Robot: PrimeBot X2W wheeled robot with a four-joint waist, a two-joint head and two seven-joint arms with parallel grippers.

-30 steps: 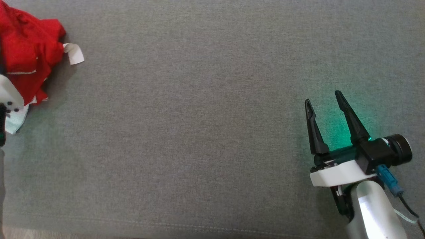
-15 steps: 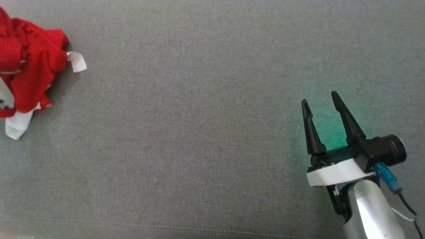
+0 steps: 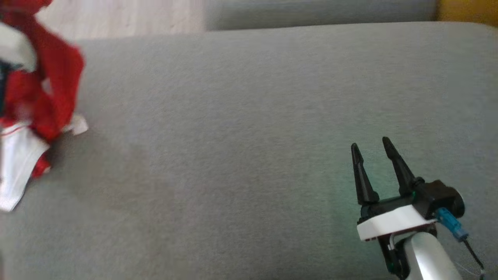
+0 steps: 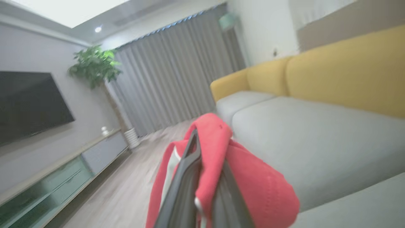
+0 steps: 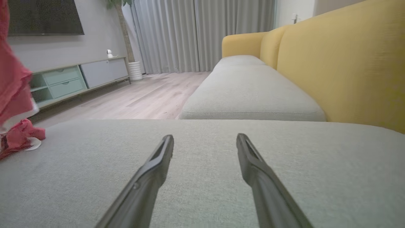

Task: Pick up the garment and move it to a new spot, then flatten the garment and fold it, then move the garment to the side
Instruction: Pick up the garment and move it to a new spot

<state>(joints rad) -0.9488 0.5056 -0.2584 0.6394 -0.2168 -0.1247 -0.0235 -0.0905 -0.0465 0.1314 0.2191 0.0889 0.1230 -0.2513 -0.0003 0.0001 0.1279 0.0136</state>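
So the garment, red with some white bits, is sitting way over at the left edge of the grey cushion, up toward its far-left corner. Most of it is bunched up and hanging off the surface, and in the right wrist view the bottom end of the garment is touching the cushion right by that edge. It's pretty blurry in the head view, so I can't make out what kind of clothing it is. In the left wrist view the left gripper is clamped tight on it. One dark finger shows along the cloth, the other is half buried, and the garment is draped over both like a hood. The right gripper is way off on the other side, near the cushion's near-right corner, well apart from the cloth. Its two fingers are spread wide with nothing between them, and the right wrist view shows the right gripper the same, low over bare grey fabric. Can't tell if it's actually touching the surface. Past the cushion's far edge there's wood floor and a second cushion, with a yellow backrest along the right.
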